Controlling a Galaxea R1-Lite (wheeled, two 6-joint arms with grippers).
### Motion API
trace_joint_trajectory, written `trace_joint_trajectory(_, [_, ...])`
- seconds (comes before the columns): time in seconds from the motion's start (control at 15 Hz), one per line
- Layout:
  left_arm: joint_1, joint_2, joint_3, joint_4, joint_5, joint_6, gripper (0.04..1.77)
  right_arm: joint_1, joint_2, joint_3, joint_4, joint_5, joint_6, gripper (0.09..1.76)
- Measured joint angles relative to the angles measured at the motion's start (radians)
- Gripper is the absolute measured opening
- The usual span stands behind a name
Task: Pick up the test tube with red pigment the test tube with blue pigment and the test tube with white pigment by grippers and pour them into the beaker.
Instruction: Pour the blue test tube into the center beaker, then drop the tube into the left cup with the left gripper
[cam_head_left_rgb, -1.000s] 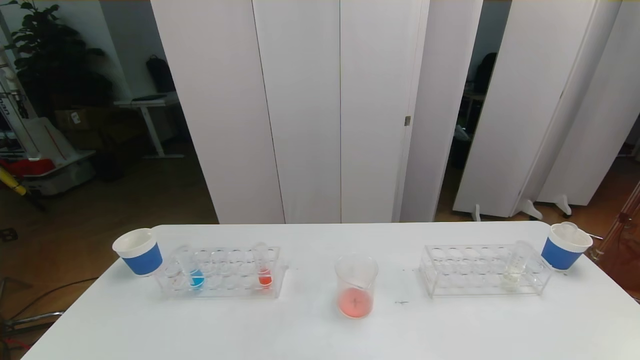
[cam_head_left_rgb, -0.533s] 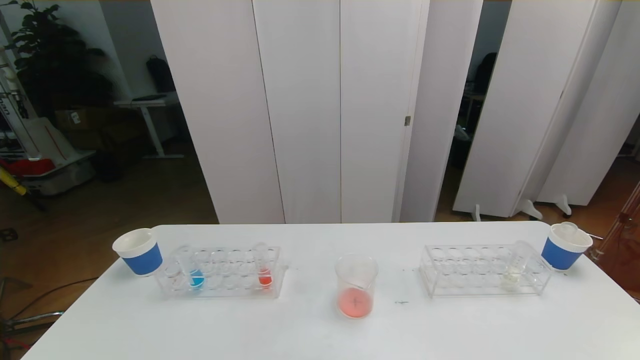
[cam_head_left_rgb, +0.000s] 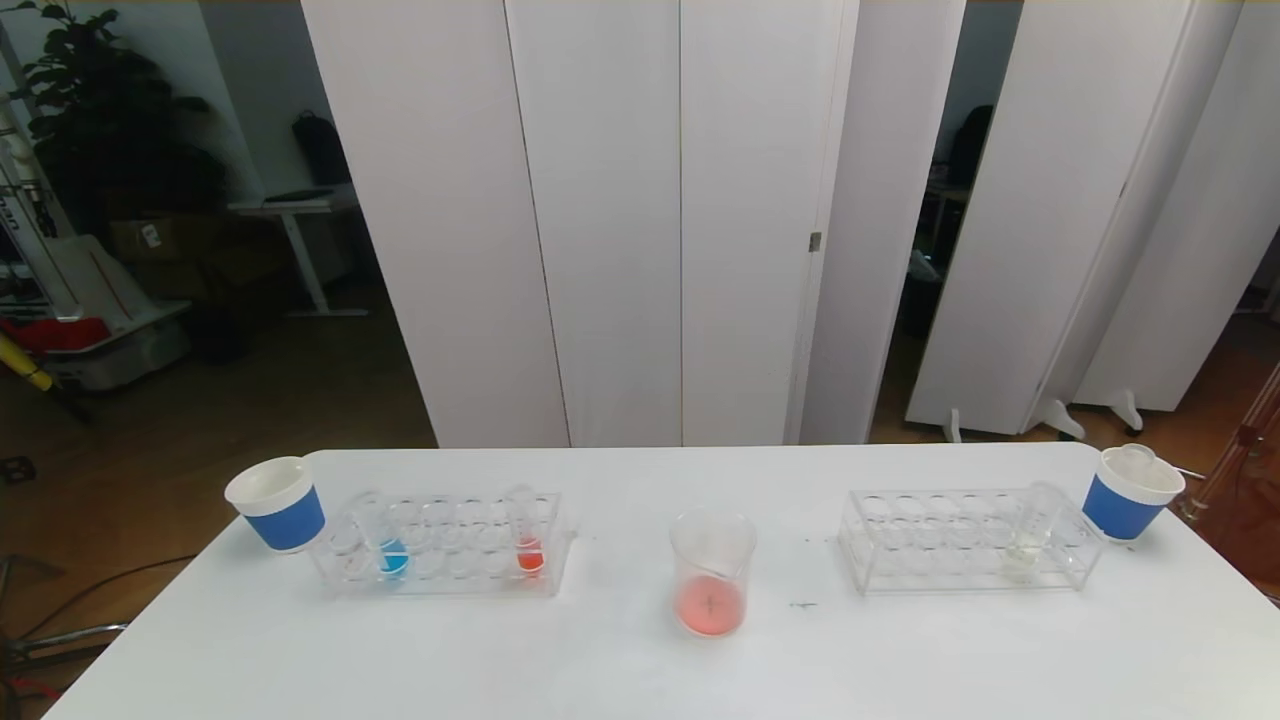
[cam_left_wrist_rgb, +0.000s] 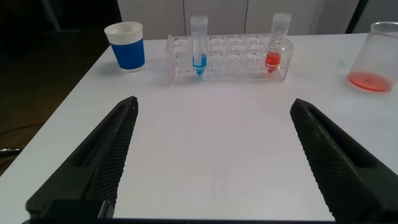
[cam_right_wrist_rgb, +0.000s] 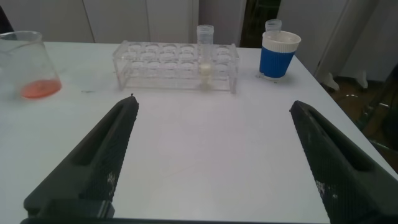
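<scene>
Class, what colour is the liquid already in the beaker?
Red-orange, pooled at the bottom of the beaker; clearest in the head view.

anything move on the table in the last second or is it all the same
Nothing visibly changed. The blue tube and red tube stand in the left rack, the white tube in the right rack, and the beaker holds red liquid between them.

white table (cam_head_left_rgb: 600, 670), two clear racks (cam_head_left_rgb: 440, 545), blue cups (cam_head_left_rgb: 278, 503)
</scene>
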Motion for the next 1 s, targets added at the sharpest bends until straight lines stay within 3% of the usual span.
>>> trace_joint_trajectory(1.0, [0.0,0.0,0.0,-0.003,0.001,0.002,1.75,0.0,0.0,0.0,0.0,0.0,0.0,1.75])
